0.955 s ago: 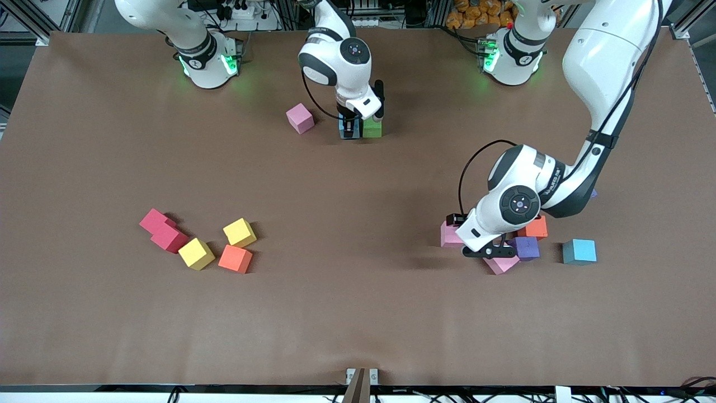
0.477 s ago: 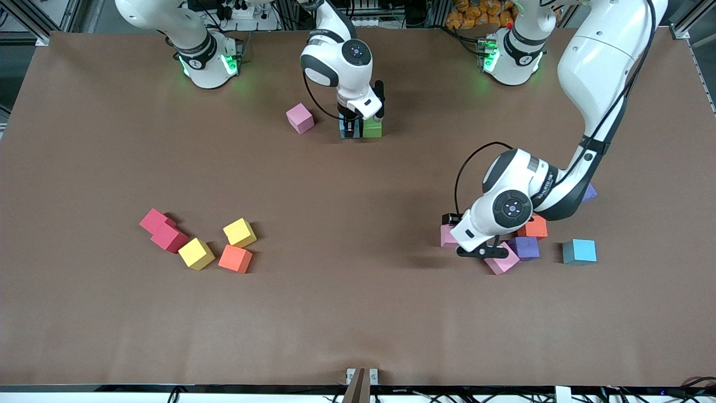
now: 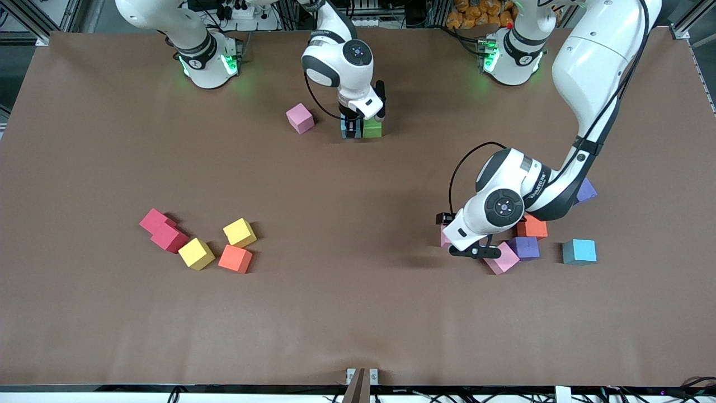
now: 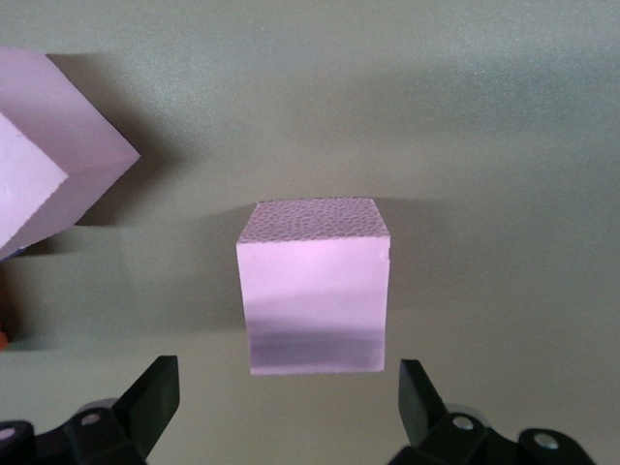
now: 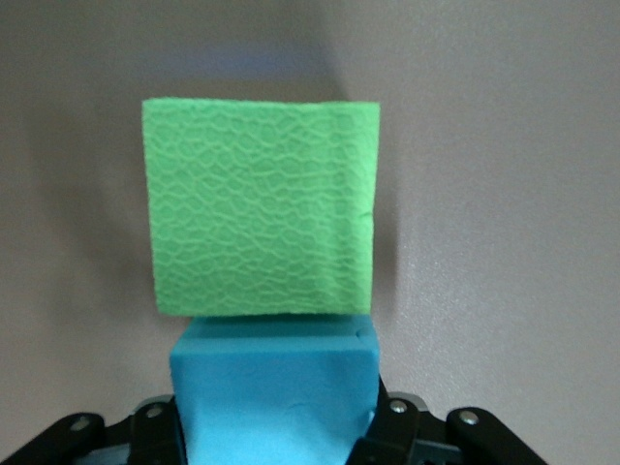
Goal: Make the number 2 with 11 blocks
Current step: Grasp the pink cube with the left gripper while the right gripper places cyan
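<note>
My right gripper (image 3: pixel 350 130) is shut on a blue block (image 5: pixel 274 387) resting on the table, its side against a green block (image 5: pixel 262 208) (image 3: pixel 372 129). A pink block (image 3: pixel 300 118) lies beside them, toward the right arm's end. My left gripper (image 4: pixel 289 389) hangs open just over another pink block (image 4: pixel 315 291) (image 3: pixel 444 236), one finger on each side and clear of it. A second pink block (image 3: pixel 502 259), a purple block (image 3: pixel 526 248) and an orange block (image 3: pixel 533 227) are bunched beside it. No number 2 shape shows.
A lone blue block (image 3: pixel 579 251) and a purple block (image 3: pixel 586 191) lie toward the left arm's end. Toward the right arm's end sit two red blocks (image 3: pixel 162 228), two yellow blocks (image 3: pixel 196 253) (image 3: pixel 240 232) and an orange block (image 3: pixel 235 258).
The left arm has drifted toward the right arm's end, bringing its open gripper over the pink block. The right gripper and its blue block have stayed put.
</note>
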You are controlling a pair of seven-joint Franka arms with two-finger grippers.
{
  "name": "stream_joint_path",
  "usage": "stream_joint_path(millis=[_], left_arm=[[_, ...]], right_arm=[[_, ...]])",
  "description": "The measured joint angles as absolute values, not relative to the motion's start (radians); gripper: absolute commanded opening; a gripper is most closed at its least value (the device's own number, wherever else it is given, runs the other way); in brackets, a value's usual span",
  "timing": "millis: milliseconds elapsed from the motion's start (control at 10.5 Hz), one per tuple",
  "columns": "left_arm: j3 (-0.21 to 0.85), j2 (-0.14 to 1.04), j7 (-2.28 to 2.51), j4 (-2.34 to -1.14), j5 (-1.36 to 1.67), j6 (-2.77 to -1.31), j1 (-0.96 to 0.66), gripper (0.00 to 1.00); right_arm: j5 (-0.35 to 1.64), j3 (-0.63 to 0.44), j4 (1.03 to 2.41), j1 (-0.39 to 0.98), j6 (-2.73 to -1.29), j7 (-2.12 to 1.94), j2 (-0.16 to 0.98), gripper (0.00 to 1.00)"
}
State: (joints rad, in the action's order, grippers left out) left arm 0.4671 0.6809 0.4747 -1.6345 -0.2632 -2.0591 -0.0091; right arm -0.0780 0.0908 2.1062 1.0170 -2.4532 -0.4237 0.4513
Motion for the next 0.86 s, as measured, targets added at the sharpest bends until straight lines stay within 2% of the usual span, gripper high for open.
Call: stream_joint_path(millis=[191,286,382,859], left_arm=[[0.466,0.693,0.475,-1.620,-0.263,-2.062,-0.009,1.00],[0.466,0.698,0.475,-1.616,-0.263,-2.066,-0.009,1.00],[0.466,0.704,0.475,-1.611,-0.263,-2.069,-0.009,1.00],[0.466,0.731,0.475,-1.596,-0.263,-2.094,-0.010,1.00]], right_arm=[[-0.079,0.090,2.104,1.019,-2.455,-0.424,0.453,0.38],[-0.079,0.089,2.104,1.020,-2.455,-0.424,0.454,0.83],[-0.079,0.089,2.103,1.021,-2.456,-0.419,0.454,1.00],[-0.079,0.081,2.081,1.021,-2.453,-0.409,0.455,1.00]])
